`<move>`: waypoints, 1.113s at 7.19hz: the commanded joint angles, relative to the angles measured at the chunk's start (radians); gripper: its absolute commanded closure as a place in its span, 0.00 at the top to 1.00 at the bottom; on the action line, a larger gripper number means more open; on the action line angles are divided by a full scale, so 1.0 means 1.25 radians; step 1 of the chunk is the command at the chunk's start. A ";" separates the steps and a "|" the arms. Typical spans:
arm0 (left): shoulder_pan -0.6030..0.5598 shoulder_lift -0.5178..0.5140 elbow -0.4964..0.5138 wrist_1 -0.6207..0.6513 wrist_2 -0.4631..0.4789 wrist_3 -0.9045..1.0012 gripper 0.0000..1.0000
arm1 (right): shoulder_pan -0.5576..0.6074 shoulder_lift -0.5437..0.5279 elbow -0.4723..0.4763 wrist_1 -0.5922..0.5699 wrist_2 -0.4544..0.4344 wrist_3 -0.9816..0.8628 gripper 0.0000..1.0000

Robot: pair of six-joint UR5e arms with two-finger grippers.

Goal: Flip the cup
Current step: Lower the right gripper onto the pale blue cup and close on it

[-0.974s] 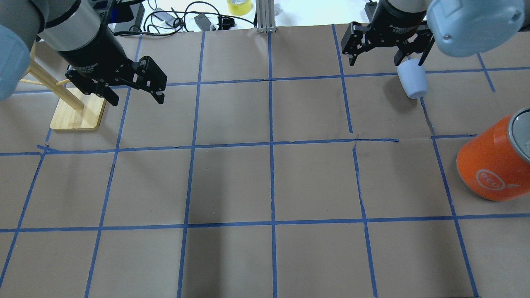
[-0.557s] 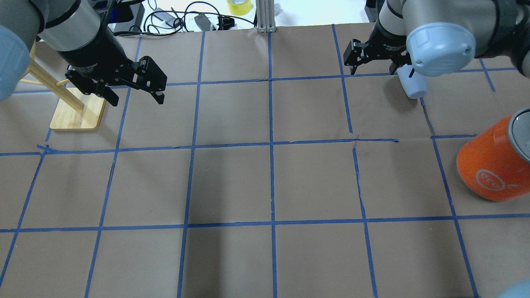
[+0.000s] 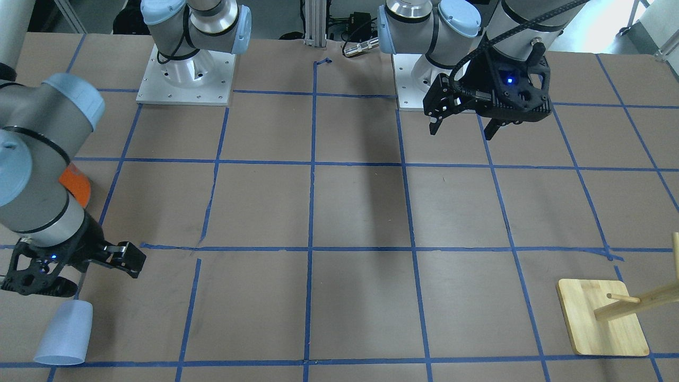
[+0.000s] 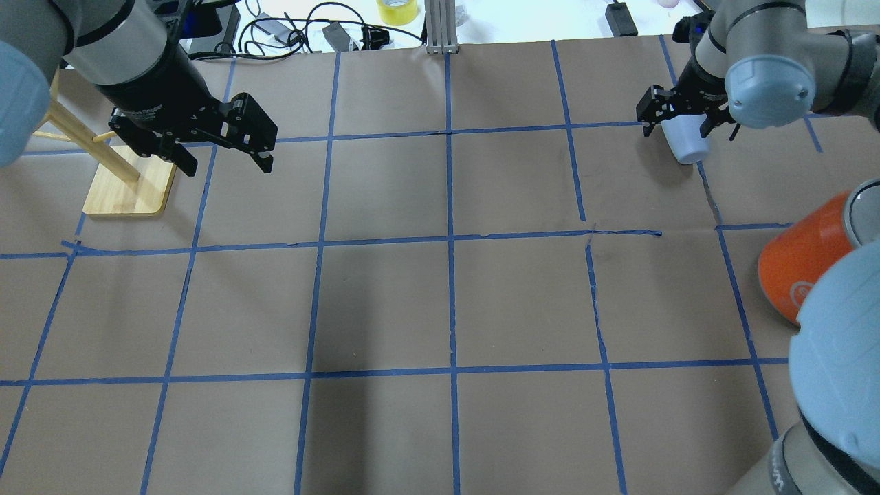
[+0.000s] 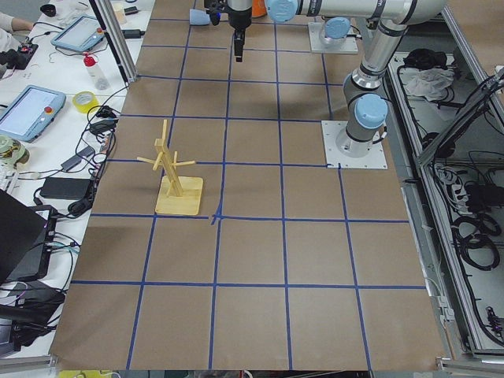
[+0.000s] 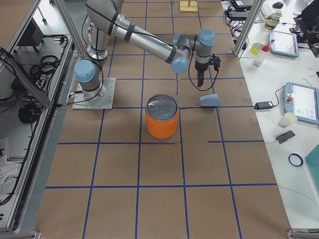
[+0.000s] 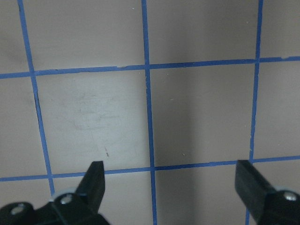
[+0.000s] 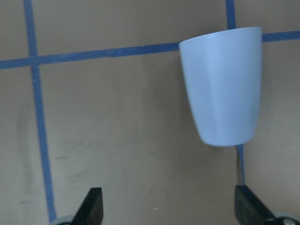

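The pale blue cup (image 3: 63, 333) lies on its side on the brown paper at the far right of the table. It also shows in the overhead view (image 4: 687, 148), the exterior right view (image 6: 209, 100) and the right wrist view (image 8: 223, 84). My right gripper (image 4: 687, 122) is open and empty just above and beside the cup, not around it. In the right wrist view (image 8: 171, 206) the cup sits ahead of its right finger. My left gripper (image 4: 225, 161) is open and empty above the table's far left, and shows in the left wrist view (image 7: 171, 180).
A large orange can (image 4: 790, 275) with a silver rim stands near the right edge, closer to the robot than the cup. A wooden peg stand (image 4: 127, 182) stands at the far left next to the left gripper. Cables and yellow tape (image 4: 397, 10) lie beyond the far edge.
My right arm has swung and its gripper has shifted right and down toward the cup, staying open. The cup has not moved. The left arm is still.
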 commanded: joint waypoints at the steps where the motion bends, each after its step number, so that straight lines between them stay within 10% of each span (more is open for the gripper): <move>1: 0.000 0.000 0.000 0.000 0.000 -0.001 1.00 | -0.063 0.090 -0.058 -0.027 0.008 -0.087 1.00; 5: 0.000 0.000 0.000 0.000 0.000 0.000 1.00 | -0.063 0.152 -0.081 -0.073 0.014 -0.117 0.99; 8: 0.000 0.001 0.000 0.000 -0.001 0.001 1.00 | -0.062 0.169 -0.093 -0.073 0.032 -0.122 0.65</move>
